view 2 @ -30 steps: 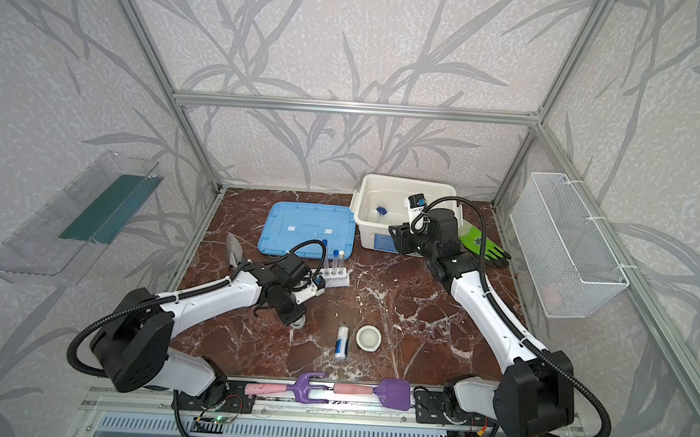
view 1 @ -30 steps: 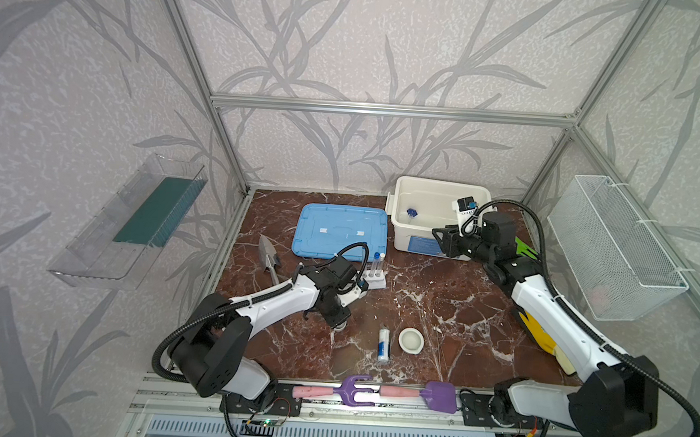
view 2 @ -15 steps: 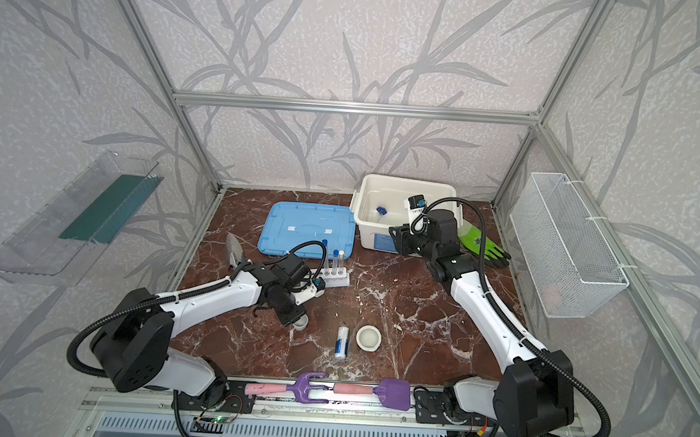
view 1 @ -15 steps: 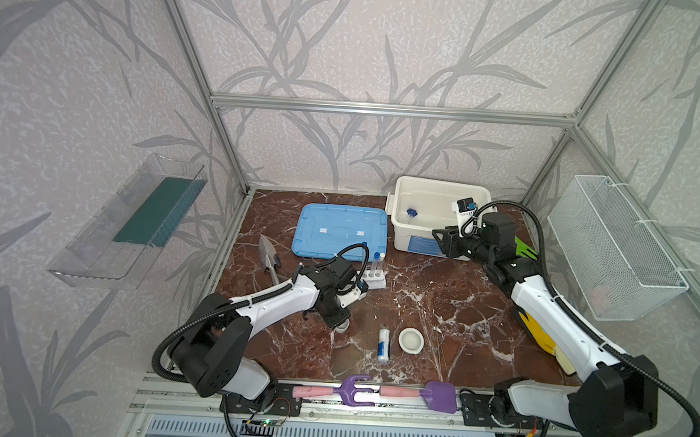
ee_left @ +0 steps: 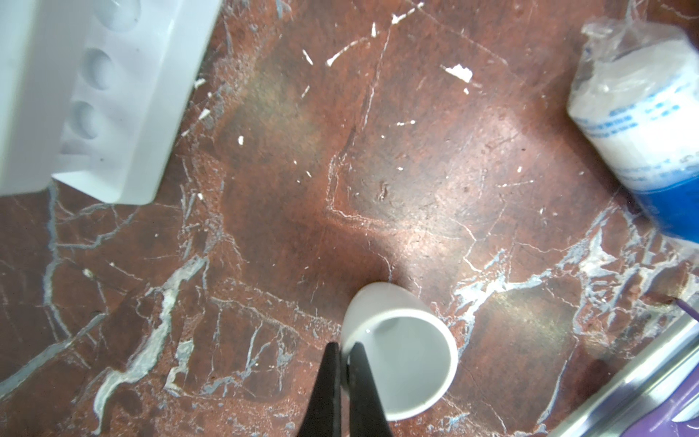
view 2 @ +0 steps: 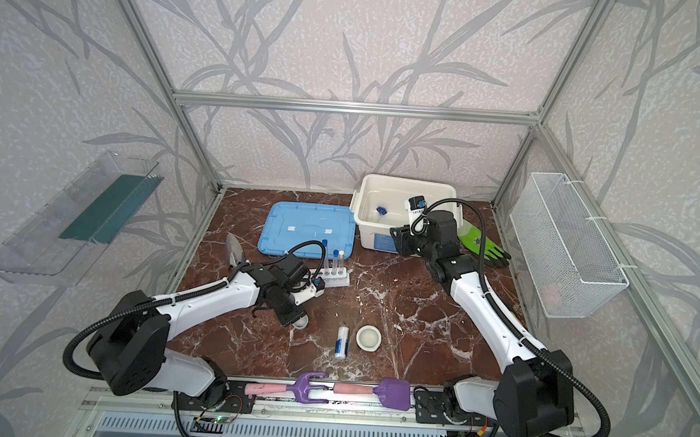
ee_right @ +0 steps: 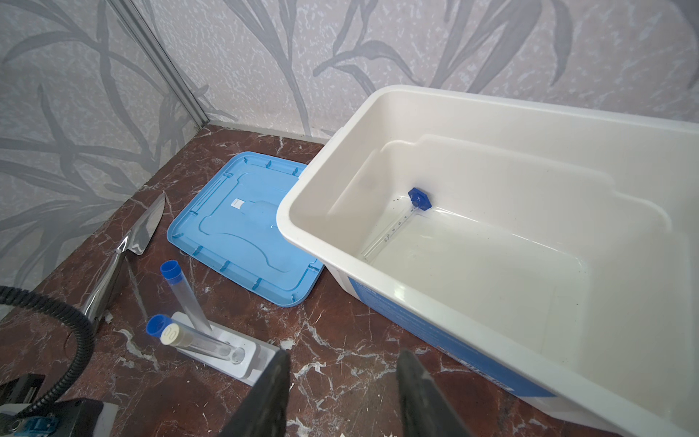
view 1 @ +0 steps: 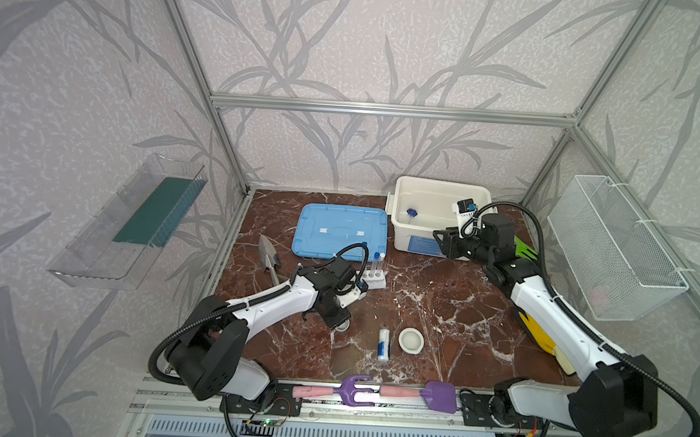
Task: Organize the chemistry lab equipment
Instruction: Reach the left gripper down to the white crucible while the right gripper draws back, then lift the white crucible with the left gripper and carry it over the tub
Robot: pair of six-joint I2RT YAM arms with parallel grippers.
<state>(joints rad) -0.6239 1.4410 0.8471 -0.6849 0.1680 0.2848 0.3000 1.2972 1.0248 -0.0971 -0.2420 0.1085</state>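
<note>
My left gripper (ee_left: 342, 350) is shut on the rim of the small white cup (ee_left: 397, 348), one finger inside and one outside. In both top views the cup (view 1: 342, 326) (view 2: 300, 321) sits low on the table under that gripper. Behind it the white six-hole rack (view 1: 371, 280) (ee_left: 102, 98) holds clear blue-capped test tubes (view 1: 374, 264) (ee_right: 185, 299). The white blue-labelled bottle (view 1: 383, 344) (ee_left: 643, 125) lies beside the white bowl (view 1: 411, 340). A small blue piece (ee_right: 419, 198) lies in the bin. My right gripper (ee_right: 342, 378) (view 1: 438, 237) hangs open and empty before the bin.
The white bin (view 1: 397, 226) stands at the back with its blue lid (view 1: 341, 231) flat to its left. A metal trowel (view 1: 269, 254) lies at the left. Purple tools (view 1: 354, 390) lie along the front rail. Green (view 1: 523, 249) and yellow (view 1: 541, 335) gloves lie under the right arm.
My left gripper's fingers have closed onto the cup's rim. Neither arm has visibly moved, and the right gripper stays as it was.
</note>
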